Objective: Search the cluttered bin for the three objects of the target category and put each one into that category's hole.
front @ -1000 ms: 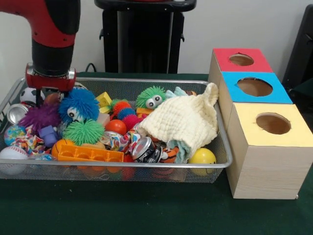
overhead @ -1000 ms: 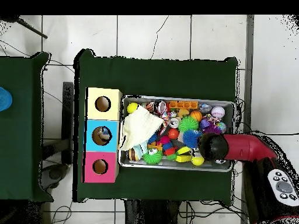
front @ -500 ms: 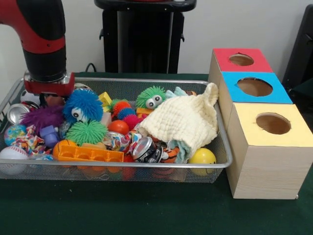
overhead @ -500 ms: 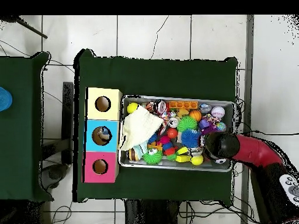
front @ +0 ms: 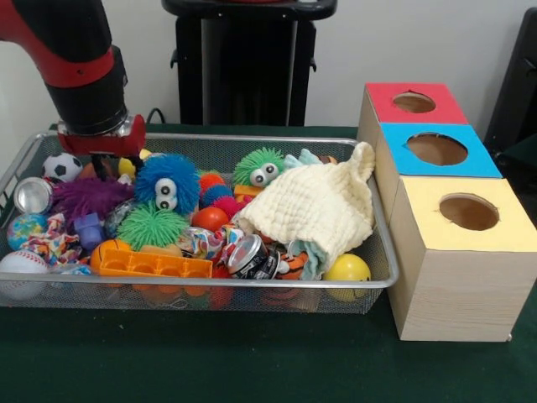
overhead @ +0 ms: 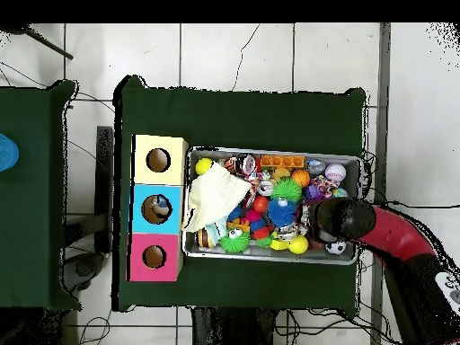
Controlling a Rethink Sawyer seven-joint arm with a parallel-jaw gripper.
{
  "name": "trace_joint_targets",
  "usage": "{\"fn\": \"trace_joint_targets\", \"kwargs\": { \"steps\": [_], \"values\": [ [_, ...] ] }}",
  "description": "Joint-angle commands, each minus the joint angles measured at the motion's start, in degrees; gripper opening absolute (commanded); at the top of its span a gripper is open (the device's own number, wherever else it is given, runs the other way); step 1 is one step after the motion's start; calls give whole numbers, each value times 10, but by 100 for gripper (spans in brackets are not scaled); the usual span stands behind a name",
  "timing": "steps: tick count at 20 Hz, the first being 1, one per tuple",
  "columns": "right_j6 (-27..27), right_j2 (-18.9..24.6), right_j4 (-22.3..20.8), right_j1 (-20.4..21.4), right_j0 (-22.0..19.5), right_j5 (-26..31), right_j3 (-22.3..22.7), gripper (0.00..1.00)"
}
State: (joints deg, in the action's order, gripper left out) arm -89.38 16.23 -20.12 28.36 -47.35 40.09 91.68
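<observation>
Blue fuzzy ball is sitting further toward the cloth than a second ago — the search is carrying on.

The gripper is hanging at the basket's far corner, just beside the blue ball, and has been nudging it over, uncovering a yellow ball. Its jaws are wide open. Nothing is being lifted yet, so no target is heading for the three boxes beside the basket. The blue ball is looking spiky, soft, with two eyes.
</observation>
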Motion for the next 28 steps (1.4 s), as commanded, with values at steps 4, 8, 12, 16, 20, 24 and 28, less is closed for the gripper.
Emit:
{"fn": "trace_joint_targets", "kwargs": {
  "steps": [4,8,12,16,20,24,28],
  "values": [
    [24,111,-2,17,-10,-88,92,100],
    [26,123,-40,23,-18,-166,98,100],
    [28,125,-55,20,-11,-175,90,100],
    [34,113,-64,11,7,-160,64,100],
    [45,86,-88,2,37,-133,23,100],
    [53,88,-95,-6,42,-120,0,100],
    [48,75,-86,6,55,-68,-1,100]
  ]
}}
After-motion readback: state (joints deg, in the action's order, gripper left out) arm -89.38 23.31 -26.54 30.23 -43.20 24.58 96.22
